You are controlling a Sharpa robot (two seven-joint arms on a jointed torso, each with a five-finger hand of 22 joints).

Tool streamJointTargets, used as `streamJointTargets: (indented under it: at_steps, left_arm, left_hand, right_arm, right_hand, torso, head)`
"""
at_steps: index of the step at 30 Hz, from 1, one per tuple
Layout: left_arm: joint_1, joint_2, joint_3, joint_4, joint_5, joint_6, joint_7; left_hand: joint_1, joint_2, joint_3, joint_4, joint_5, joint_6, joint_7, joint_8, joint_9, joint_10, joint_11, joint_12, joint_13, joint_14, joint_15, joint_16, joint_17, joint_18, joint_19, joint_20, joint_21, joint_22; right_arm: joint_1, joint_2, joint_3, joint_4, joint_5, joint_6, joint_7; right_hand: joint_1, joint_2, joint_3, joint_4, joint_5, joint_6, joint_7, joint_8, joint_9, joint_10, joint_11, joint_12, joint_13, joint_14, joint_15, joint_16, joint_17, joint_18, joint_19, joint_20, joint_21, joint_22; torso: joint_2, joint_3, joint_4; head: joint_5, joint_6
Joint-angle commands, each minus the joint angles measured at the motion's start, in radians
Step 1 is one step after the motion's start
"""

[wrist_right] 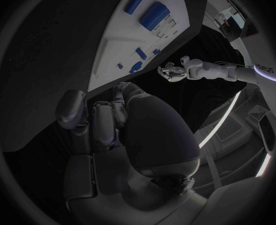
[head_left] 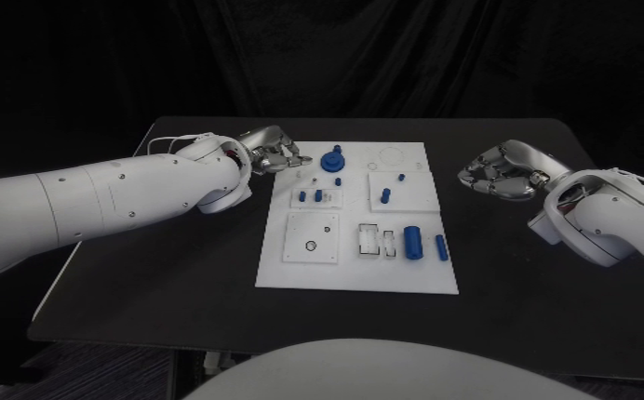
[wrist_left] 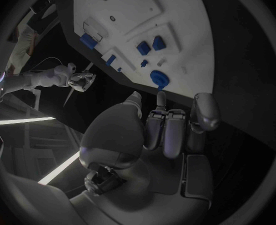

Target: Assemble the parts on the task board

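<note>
currently, scene: task board (head_left: 309, 270) lies flat mid-table, right arm parked off its right side, left arm reaching in only near its far left corner, so nothing blocks the view of the parts.
left hand: left hand (head_left: 273, 152) moves in just beside the board's far left corner, fingers curled in on nothing; likely heading there because the round blue part (head_left: 333, 159) sits nearest to it.
right hand: right hand (head_left: 500, 172) rests clear of the board's right edge, fingers curled, holding nothing; it looks held back to leave room.
round part: stands on the far strip of the board, apart from both hands; in the left wrist view it shows just beyond the fingertips (wrist_left: 161, 96).
small parts: two short blue pegs (head_left: 310, 196) stand in the left middle plate, another peg (head_left: 385, 196) in the right one.
near parts: a blue cylinder (head_left: 413, 244) and a slimmer blue rod (head_left: 442, 247) lie side by side near the front right, beside open slots (head_left: 369, 240).
stage: judging by the loose pieces, assembly is barely begun.
</note>
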Motion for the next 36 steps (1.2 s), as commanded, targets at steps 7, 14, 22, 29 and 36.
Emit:
streamJointTargets:
  at_steps: [7,14,22,29,36]
  left_arm:
    - [0.051,0.024,0.002,-0.026,-0.058,0.101,0.263]
    - [0.052,0.082,0.002,-0.098,-0.154,0.122,0.378]
    - [0.017,0.152,0.002,-0.192,-0.327,0.076,0.433]
    - [-0.010,0.201,0.002,-0.242,-0.423,0.012,0.439]
    - [-0.024,0.236,0.002,-0.272,-0.451,0.011,0.426]
  left_hand:
    - [0.211,0.011,0.070,-0.049,-0.012,-0.086,0.020,-0.037,-0.167,-0.868,0.076,-0.833,-0.268,-0.112,0.065,-0.047,0.016,0.006,-0.030,0.069,0.007,0.087]
    - [0.413,-0.093,0.349,-0.181,0.035,-0.124,-0.025,-0.036,-0.433,-0.841,0.033,-1.110,-0.668,-0.130,0.008,-0.123,-0.127,0.043,-0.052,0.013,-0.105,0.032]
    - [0.367,-0.169,0.375,-0.191,0.016,-0.101,-0.095,-0.035,-0.575,-0.825,0.016,-1.129,-0.805,-0.099,-0.014,-0.132,-0.159,0.039,-0.005,-0.004,-0.127,0.021]
    - [0.348,-0.182,0.363,-0.191,0.014,-0.094,-0.134,-0.036,-0.630,-0.802,0.009,-1.117,-0.853,-0.079,-0.024,-0.127,-0.163,0.038,0.024,-0.008,-0.132,0.019]
    - [0.319,-0.186,0.340,-0.178,-0.026,-0.082,-0.153,-0.034,-0.663,-0.784,0.010,-1.106,-0.880,-0.071,-0.024,-0.124,-0.168,0.038,0.036,-0.009,-0.149,0.011]
  right_arm:
    - [-0.002,0.005,0.001,-0.002,-0.005,-0.003,-0.013]
    - [-0.002,0.007,0.001,0.001,-0.005,-0.001,-0.010]
    - [-0.002,0.002,0.001,0.007,-0.005,-0.001,-0.008]
    - [-0.002,-0.001,0.001,0.010,-0.005,-0.001,-0.007]
    - [-0.002,0.000,0.001,0.012,-0.005,-0.001,-0.007]
  right_hand:
    - [-0.010,-0.001,0.007,0.001,0.006,-0.005,0.000,-0.004,0.002,-0.004,0.002,-0.004,-0.001,0.020,0.005,-0.003,0.000,0.005,-0.004,0.001,-0.002,0.019]
    - [-0.010,-0.001,0.007,0.002,0.006,-0.004,0.000,-0.003,0.002,-0.004,0.002,-0.005,-0.002,0.020,0.005,-0.002,0.001,0.005,-0.004,0.001,-0.003,0.018]
    - [-0.011,-0.001,0.008,0.002,0.007,-0.002,-0.001,-0.003,0.002,-0.004,0.002,-0.004,-0.001,0.020,0.005,-0.002,0.001,0.005,-0.004,0.001,-0.002,0.019]
    - [-0.011,-0.001,0.008,0.002,0.007,-0.002,-0.001,-0.003,0.002,-0.004,0.002,-0.004,-0.001,0.020,0.005,-0.002,0.001,0.005,-0.004,0.001,-0.002,0.019]
    - [-0.011,-0.001,0.008,0.002,0.007,-0.002,-0.001,-0.003,0.002,-0.004,0.002,-0.004,-0.001,0.020,0.005,-0.002,0.001,0.005,-0.004,0.001,-0.002,0.019]
  torso:
    - [-0.002,0.0040,-0.0021]
    - [0.003,0.0000,-0.0001]
    - [0.009,-0.0023,-0.0013]
    - [0.015,-0.0069,-0.0048]
    - [0.018,-0.0085,-0.0064]
  head:
    - [-0.004,0.000]
    - [-0.013,0.000]
    - [-0.021,0.000]
    - [-0.017,0.000]
    - [-0.015,0.000]
